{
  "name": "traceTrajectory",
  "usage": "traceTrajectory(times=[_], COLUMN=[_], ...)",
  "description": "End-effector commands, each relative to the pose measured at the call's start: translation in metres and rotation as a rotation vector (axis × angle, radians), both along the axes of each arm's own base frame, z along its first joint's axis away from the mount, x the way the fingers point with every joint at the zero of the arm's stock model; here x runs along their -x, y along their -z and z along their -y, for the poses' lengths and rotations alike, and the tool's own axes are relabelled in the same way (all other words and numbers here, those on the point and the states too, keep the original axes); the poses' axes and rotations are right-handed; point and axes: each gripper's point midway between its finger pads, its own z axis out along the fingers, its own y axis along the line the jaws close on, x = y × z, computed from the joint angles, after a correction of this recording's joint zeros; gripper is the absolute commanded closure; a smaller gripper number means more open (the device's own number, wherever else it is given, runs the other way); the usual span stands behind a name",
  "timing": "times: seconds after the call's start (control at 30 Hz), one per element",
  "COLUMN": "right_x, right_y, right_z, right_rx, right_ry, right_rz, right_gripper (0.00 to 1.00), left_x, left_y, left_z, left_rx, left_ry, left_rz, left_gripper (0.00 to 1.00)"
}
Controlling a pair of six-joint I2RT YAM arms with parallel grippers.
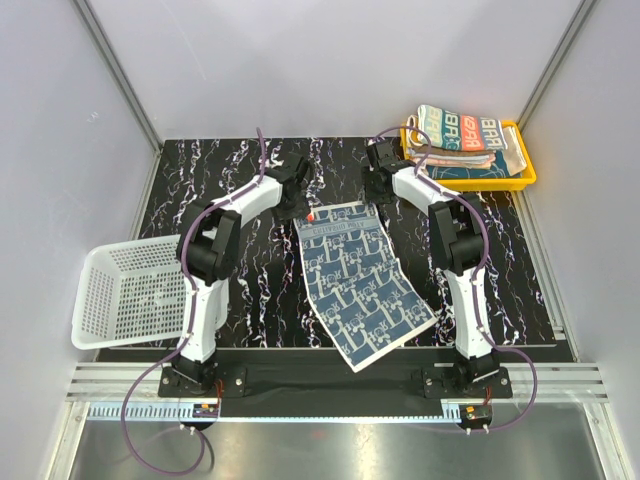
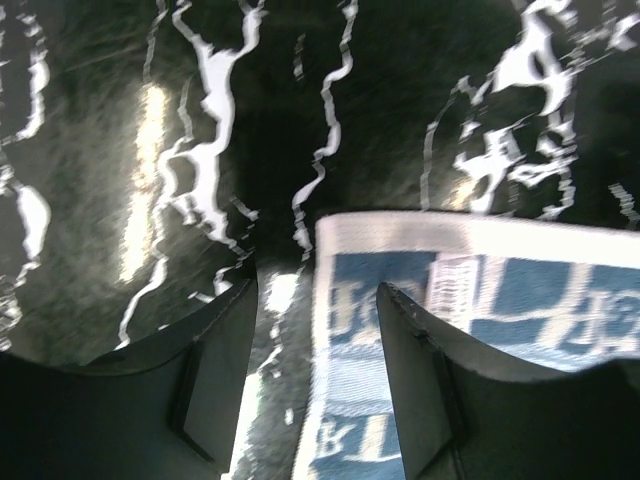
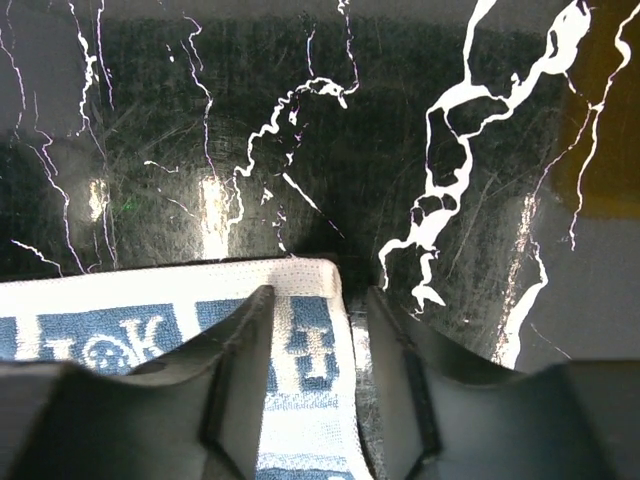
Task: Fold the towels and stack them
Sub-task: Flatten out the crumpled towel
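Observation:
A navy towel with a white pattern [image 1: 365, 285] lies spread flat on the dark marbled table, slanting from the middle toward the near edge. My left gripper [image 1: 297, 207] is down at its far left corner. In the left wrist view that gripper [image 2: 315, 290] is open, one finger over the bare table and the other over the towel [image 2: 520, 290], with the white hem between them. My right gripper [image 1: 376, 195] is at the far right corner. Its jaws [image 3: 320, 295] straddle the towel's corner [image 3: 120, 305], with a gap still showing between them.
A yellow tray [image 1: 480, 183] at the back right holds folded towels [image 1: 465, 130], the top one with teal and red lettering. A white mesh basket [image 1: 130, 295] stands upright at the table's left edge. Grey walls close in the back and sides.

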Motion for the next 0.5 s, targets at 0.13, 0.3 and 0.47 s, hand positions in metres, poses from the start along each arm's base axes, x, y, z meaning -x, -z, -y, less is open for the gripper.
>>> traceTrajectory(times=[0.13, 0.3, 0.47], right_x=[0.005, 0.004, 0.002], right_y=[0.011, 0.007, -0.001], right_z=[-0.006, -0.008, -0.008], right_rx=[-0.014, -0.023, -0.019], right_ry=[-0.015, -0.018, -0.019], right_rz=[-0.034, -0.032, -0.023], right_gripper=[0.65, 0.76, 0.85], left_x=[-0.017, -0.015, -0.016], left_y=[0.008, 0.020, 0.018], left_z=[0.019, 0.015, 0.012], left_rx=[0.108, 0.083, 0.069], left_ry=[-0.028, -0.043, -0.048], left_rz=[0.051, 0.010, 0.017], left_gripper=[0.46, 0.63, 0.87])
